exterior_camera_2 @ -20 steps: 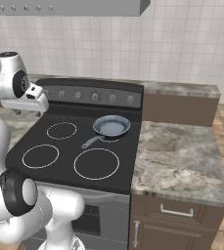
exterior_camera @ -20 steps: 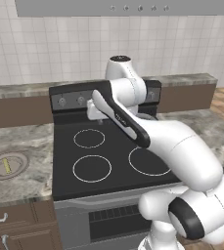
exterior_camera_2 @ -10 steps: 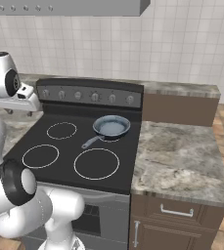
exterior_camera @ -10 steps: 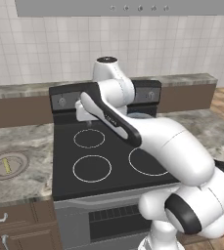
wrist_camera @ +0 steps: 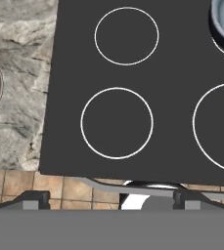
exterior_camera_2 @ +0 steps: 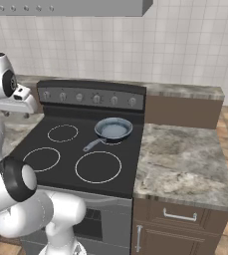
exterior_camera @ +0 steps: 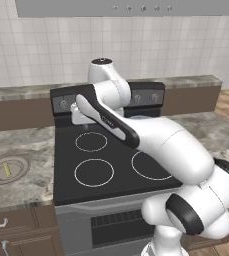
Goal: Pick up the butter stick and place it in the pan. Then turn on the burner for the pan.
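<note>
The gripper (wrist_camera: 111, 197) hung high over the black stove (wrist_camera: 133, 146) with its fingers wide apart, nothing between them. The pan (exterior_camera_2: 113, 129) sat on the back right burner, centre of the right base view. At the left edge of the left base view, the butter stick (exterior_camera: 6, 170) lay in a round dish (exterior_camera: 17, 172) on the counter (exterior_camera: 16, 192).

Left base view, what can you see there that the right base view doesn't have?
The left base view has the butter stick lying in a round dish on the counter left of the stove. The right base view has the pan on the back right burner. Both have the black stove and the white arm.
</note>
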